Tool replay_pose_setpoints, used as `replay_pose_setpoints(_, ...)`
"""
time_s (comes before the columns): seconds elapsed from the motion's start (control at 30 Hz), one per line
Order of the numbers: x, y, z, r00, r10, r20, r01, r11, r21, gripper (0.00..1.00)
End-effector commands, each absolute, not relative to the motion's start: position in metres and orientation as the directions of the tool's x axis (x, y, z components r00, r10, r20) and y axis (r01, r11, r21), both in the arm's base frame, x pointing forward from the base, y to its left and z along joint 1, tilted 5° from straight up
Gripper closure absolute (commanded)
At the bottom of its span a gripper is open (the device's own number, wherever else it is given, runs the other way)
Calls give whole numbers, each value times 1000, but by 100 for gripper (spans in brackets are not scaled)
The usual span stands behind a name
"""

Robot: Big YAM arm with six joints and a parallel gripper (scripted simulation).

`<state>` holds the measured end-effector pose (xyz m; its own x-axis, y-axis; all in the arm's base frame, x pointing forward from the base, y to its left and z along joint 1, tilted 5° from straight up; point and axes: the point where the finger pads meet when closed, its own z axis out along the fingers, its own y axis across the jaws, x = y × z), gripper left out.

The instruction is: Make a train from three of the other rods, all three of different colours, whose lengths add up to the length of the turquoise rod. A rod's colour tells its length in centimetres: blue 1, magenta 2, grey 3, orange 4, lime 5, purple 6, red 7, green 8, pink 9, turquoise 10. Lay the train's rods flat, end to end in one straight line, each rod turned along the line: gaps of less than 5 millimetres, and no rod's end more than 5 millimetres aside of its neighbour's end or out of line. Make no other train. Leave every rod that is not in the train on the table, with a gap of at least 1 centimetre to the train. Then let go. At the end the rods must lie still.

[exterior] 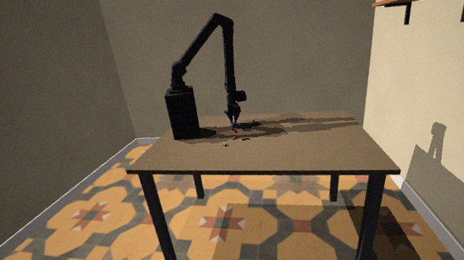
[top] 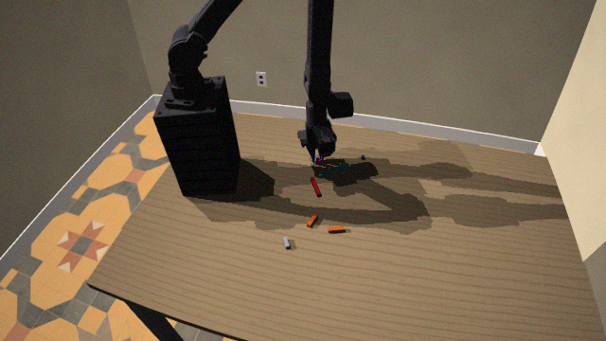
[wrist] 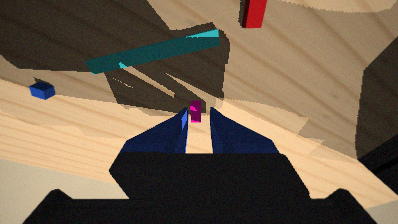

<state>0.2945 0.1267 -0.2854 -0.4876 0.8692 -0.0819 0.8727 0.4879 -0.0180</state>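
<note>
My gripper is partly open, pointing down. The magenta rod shows between its fingertips in the wrist view, with a gap on both sides. The turquoise rod lies just beyond, in shadow. The red rod lies nearer the top camera. Two orange rods, one slanted and one crosswise, lie apart. The grey rod lies nearest the top camera. The blue rod lies alone.
The arm's black pedestal stands at the left of the table. The wall runs behind the table's back edge. Arm shadows fall across the turquoise rod and the table's right side.
</note>
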Motion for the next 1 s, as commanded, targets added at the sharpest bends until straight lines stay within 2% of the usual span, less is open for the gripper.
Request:
replay_pose_setpoints(0.0,297,125,-291,-487,869,-85,873,488,-10,77)
replay_pose_setpoints(0.93,297,125,-291,-487,869,-85,873,488,-10,77)
replay_pose_setpoints(0.97,297,125,-291,-487,869,-85,873,488,-10,96)
